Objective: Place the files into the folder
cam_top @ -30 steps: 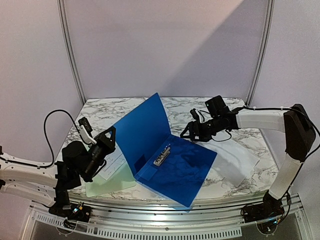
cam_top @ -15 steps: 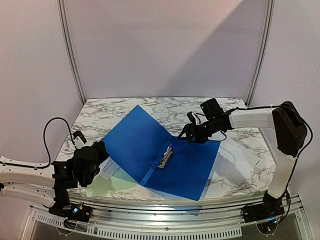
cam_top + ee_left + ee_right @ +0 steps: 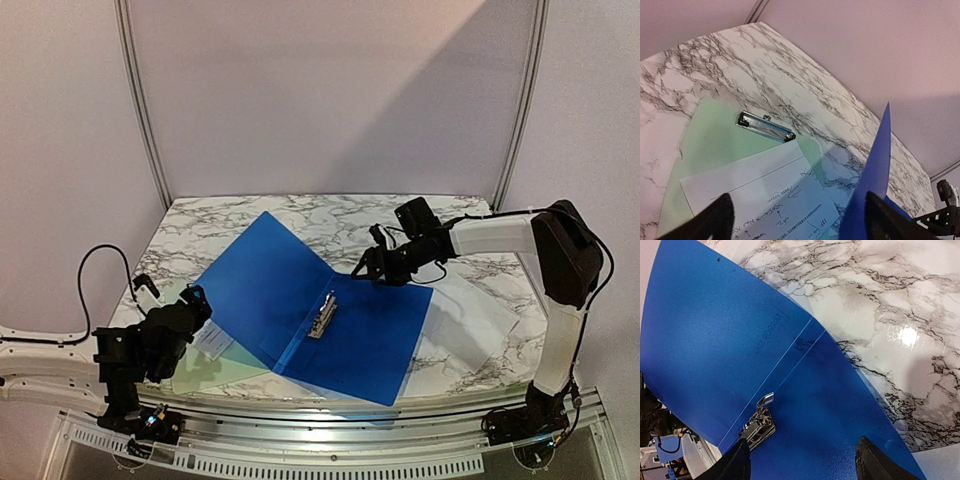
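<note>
**A:** What lay on the marble counter (image 3: 250, 215)?

**B:** The blue folder (image 3: 300, 300) lay open in the middle of it. The large white sheet (image 3: 470, 325) was just beside its right cover. On the left side was a pale green clipboard (image 3: 715, 145), and the folder's left cover reached over its corner. The smaller slip (image 3: 775, 195), with writing on it, rested on this clipboard.

**A:** And inside the folder?

**B:** A metal clip (image 3: 322, 315), close to the fold.

**A:** The pincers?

**B:** The left pincer (image 3: 797, 217) was spread above the slip and held nothing. The right pincer (image 3: 802, 460) was spread also, above the folder, and was empty.
</note>
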You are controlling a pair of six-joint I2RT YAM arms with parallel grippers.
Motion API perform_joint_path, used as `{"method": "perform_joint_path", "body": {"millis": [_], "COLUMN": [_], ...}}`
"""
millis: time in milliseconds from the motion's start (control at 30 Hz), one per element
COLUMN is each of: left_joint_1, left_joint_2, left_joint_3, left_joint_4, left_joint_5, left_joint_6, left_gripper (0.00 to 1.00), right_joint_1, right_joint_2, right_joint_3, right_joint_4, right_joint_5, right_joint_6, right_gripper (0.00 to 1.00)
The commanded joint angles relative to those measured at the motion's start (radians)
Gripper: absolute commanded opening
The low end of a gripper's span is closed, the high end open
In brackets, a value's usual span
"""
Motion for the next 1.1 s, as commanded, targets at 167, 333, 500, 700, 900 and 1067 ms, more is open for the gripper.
{"method": "perform_joint_path", "body": {"millis": [167, 333, 500, 700, 900, 1067], "left_joint_1": [0.013, 0.021, 0.036, 0.043, 0.045, 0.043], "left_joint_2": [-0.034, 0.022, 0.071, 0.062, -0.001, -0.009], "left_joint_3": [0.219, 0.298, 0.3, 0.33, 0.382, 0.457], "left_joint_4": [-0.38, -0.428, -0.375, -0.368, -0.337, -0.229], "left_joint_5": [-0.16, -0.165, -0.114, -0.077, -0.021, 0.165], "left_joint_6": [0.059, 0.171, 0.214, 0.274, 0.459, 0.726], "left_gripper": [0.99, 0.99, 0.99, 0.99, 0.99, 0.99], "right_joint_1": [0.033, 0.088, 0.165, 0.223, 0.228, 0.227], "right_joint_2": [0.039, 0.075, 0.147, 0.245, 0.303, 0.327], "right_joint_3": [0.055, 0.124, 0.182, 0.233, 0.237, 0.233], "right_joint_4": [0.027, 0.088, 0.22, 0.332, 0.368, 0.341], "right_joint_5": [-0.024, -0.055, -0.099, -0.12, -0.088, -0.064], "right_joint_6": [0.018, 0.02, 0.06, 0.107, 0.109, 0.071], "right_gripper": [0.7, 0.68, 0.62, 0.57, 0.57, 0.56]}}
